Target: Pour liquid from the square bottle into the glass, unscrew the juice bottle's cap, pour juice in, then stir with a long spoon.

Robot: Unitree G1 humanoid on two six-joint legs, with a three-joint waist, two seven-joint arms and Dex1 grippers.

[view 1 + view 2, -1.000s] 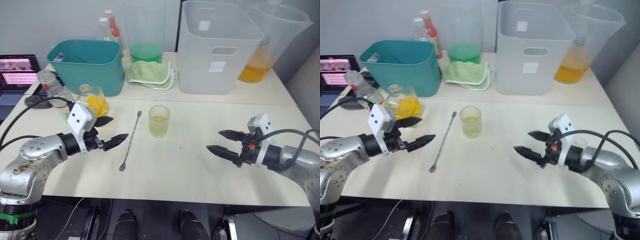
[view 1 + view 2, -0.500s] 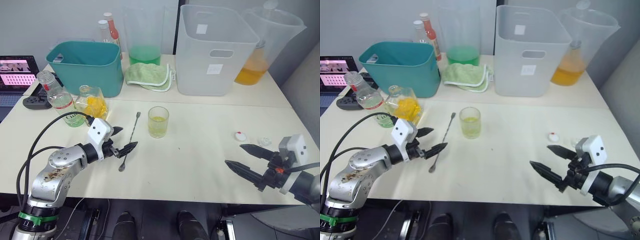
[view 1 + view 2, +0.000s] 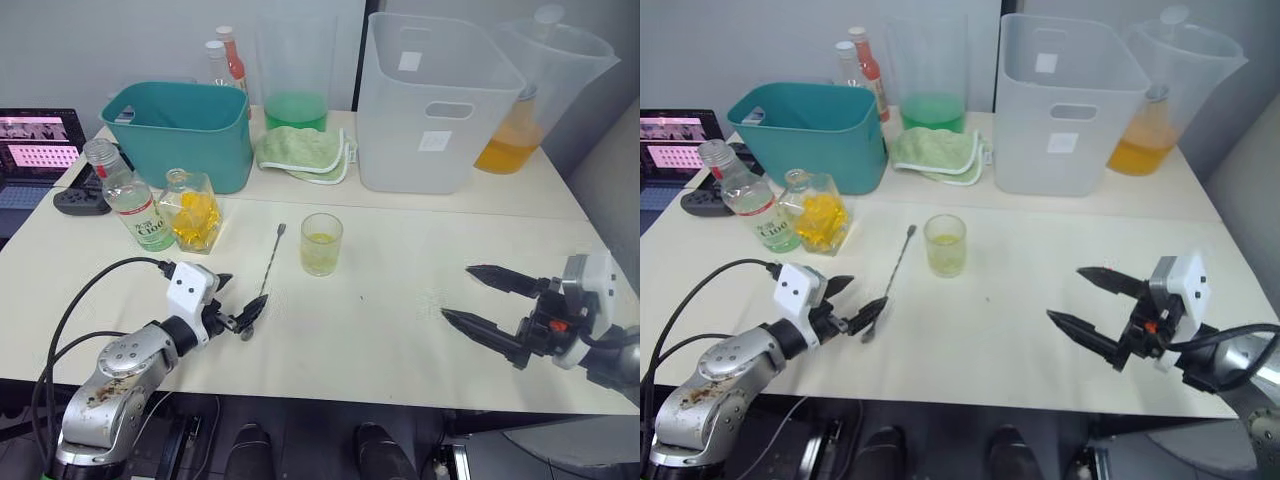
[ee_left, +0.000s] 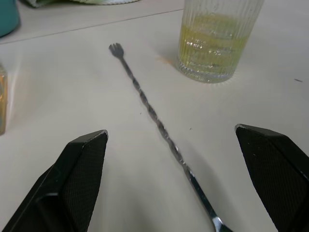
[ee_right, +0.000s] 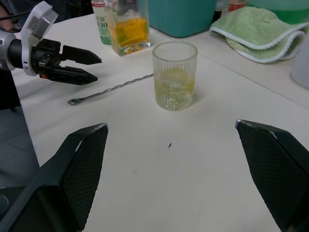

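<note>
Left gripper [image 3: 235,307], two black fingers on a grey arm, sat low over the cream table [image 3: 400,330] with jaws spread wide and nothing held. Its fingertips bracketed the bowl end of the thin twisted-stem metal long spoon [image 3: 264,280]; the wrist view showed the stem running between the two fingers, touching neither. Whether the nearer fingertip grazed the bowl could not be told.

Right gripper [image 3: 480,298] hung over bare table on the robot's right side, jaws parted wide and empty, well apart from every object.

The spoon lay flat on the table, forked end pointing toward the back, bowl end nearest the robot. Just beside its far end stood the small ribbed clear glass [image 3: 321,244], upright, about half full of pale yellow liquid.

The squat square clear bottle with yellow-orange contents [image 3: 192,211] stood upright near the teal plastic tub [image 3: 180,130]. Just beside it, on the robot's left, stood the slim clear plastic juice bottle with green-and-white label [image 3: 125,198], tilted a little in view, no cap on its open neck.

A green cloth [image 3: 303,152] lay behind the glass.
</note>
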